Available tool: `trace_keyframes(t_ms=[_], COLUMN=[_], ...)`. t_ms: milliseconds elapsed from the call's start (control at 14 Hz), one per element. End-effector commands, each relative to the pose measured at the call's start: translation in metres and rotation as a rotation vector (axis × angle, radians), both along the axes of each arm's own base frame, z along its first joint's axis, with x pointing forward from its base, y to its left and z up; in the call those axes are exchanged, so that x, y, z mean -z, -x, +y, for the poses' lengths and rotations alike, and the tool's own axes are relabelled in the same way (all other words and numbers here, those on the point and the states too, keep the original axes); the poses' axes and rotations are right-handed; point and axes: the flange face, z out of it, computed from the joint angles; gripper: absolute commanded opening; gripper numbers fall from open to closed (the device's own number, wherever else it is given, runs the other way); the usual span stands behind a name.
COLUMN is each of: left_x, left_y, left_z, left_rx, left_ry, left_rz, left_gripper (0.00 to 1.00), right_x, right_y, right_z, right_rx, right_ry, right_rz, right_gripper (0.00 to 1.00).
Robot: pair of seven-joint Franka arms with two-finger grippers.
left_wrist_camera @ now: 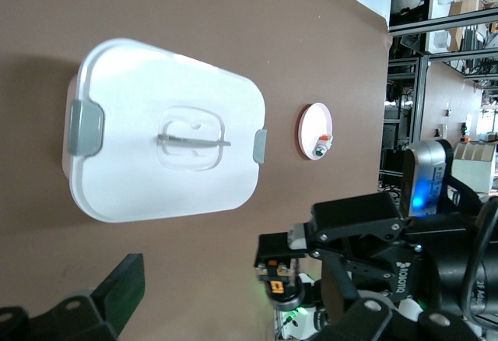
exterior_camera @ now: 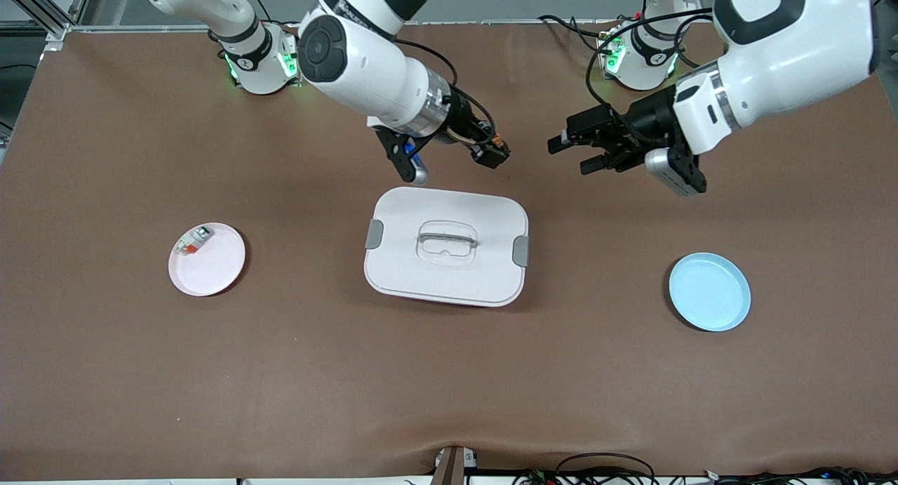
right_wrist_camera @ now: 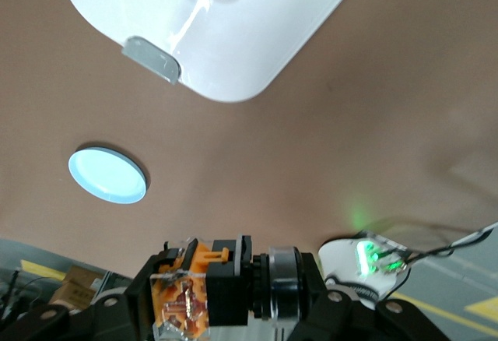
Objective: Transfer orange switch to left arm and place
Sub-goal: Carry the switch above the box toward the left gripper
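Note:
My right gripper (exterior_camera: 489, 153) is shut on the orange switch (exterior_camera: 497, 145), a small black piece with an orange part in a clear casing, and holds it in the air over the bare table beside the box's edge that faces the robots' bases. In the right wrist view the switch (right_wrist_camera: 204, 285) sits clamped between the fingers. My left gripper (exterior_camera: 577, 155) is open and empty, in the air a short way from the switch, its tips pointing at it. The left wrist view shows one of its fingers (left_wrist_camera: 117, 290) and the switch (left_wrist_camera: 278, 277) ahead. The white box (exterior_camera: 446, 246) lies closed at the table's middle.
A pink plate (exterior_camera: 217, 271) toward the right arm's end carries a whitish-grey part with a red-orange bit (exterior_camera: 193, 241). A light blue plate (exterior_camera: 708, 292) lies toward the left arm's end. The box also shows in both wrist views (left_wrist_camera: 163, 131) (right_wrist_camera: 218, 29).

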Motion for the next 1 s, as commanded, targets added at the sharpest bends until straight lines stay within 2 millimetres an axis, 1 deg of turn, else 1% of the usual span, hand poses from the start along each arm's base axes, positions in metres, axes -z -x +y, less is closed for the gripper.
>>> trace_keyframes(t_ms=[0, 142, 214, 285, 356, 499, 570, 712, 855, 926], left_x=[0.006, 0.013, 0.017, 0.019, 0.022, 0.023, 0.024, 0.025, 0.021, 0.023], left_y=[0.021, 0.040, 0.048, 0.048, 0.049, 0.051, 0.052, 0.060, 0.068, 0.072], left_z=[0.014, 0.021, 0.023, 0.028, 0.027, 0.023, 0.020, -0.003, -0.021, -0.030], left_rx=[-0.062, -0.084, -0.091, -0.110, -0.129, -0.131, -0.126, -0.094, -0.113, -0.113], left_ry=[0.031, 0.031, 0.023, 0.038, 0.078, 0.097, 0.095, 0.080, 0.064, 0.054], left_rz=[0.025, 0.042, 0.047, 0.058, 0.078, 0.088, 0.089, 0.080, 0.077, 0.074], left_gripper=[1.00, 1.00, 0.98, 0.94, 0.90, 0.90, 0.87, 0.84, 0.81, 0.80], right_x=[-0.002, -0.002, -0.004, -0.006, -0.007, -0.006, -0.007, -0.007, -0.007, -0.008], right_y=[-0.006, -0.006, -0.006, -0.006, -0.006, -0.006, -0.004, -0.005, -0.005, -0.005], right_z=[0.006, 0.006, 0.006, 0.006, 0.007, 0.007, 0.008, 0.007, 0.007, 0.007], right_rx=[0.035, 0.036, 0.054, 0.068, 0.070, 0.070, 0.069, 0.080, 0.080, 0.081], right_ry=[-0.037, -0.038, -0.037, -0.037, -0.038, -0.037, -0.037, -0.035, -0.035, -0.036], right_rz=[0.040, 0.044, 0.055, 0.062, 0.062, 0.064, 0.065, 0.072, 0.072, 0.072], right_gripper=[0.21, 0.20, 0.20, 0.20, 0.20, 0.21, 0.21, 0.21, 0.21, 0.21])
